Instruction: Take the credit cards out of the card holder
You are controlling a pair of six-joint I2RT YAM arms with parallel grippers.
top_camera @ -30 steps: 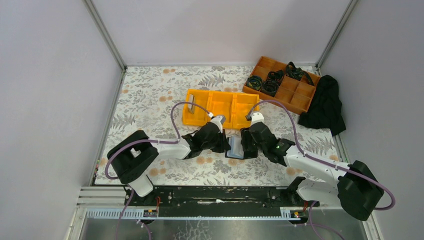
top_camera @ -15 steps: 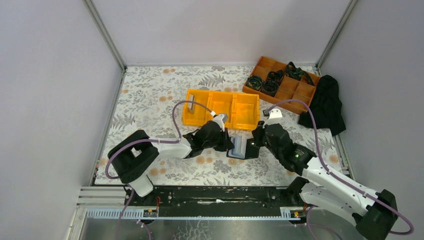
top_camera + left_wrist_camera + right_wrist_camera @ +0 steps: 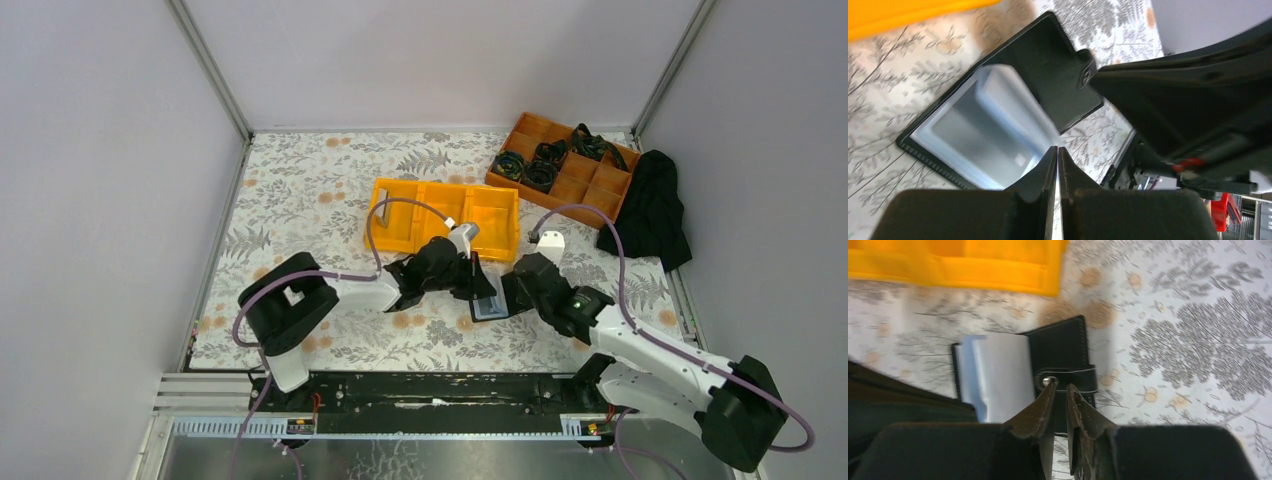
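Observation:
The black card holder (image 3: 487,305) lies open on the floral table between both grippers. Its clear greyish sleeves (image 3: 983,120) face up, with a pale rectangle inside; I cannot tell if it is one of the credit cards. My left gripper (image 3: 1057,148) is shut with nothing in it, its tips just over the sleeves' near edge. My right gripper (image 3: 1060,385) has its jaws drawn nearly together on the holder's black snap strap (image 3: 1083,380), at the right cover (image 3: 1060,347). In the top view the right gripper (image 3: 512,290) sits at the holder's right side and the left gripper (image 3: 475,278) at its upper left.
A yellow three-compartment bin (image 3: 495,222) lies just behind the grippers, with a thin grey piece in its left compartment (image 3: 383,214). An orange divided tray (image 3: 590,185) with black coils stands at the back right, next to a black cloth (image 3: 652,210).
The right gripper's jaws have closed from wide to a narrow gap on the holder's strap. The left arm has reached further right, and the holder has shifted slightly right.

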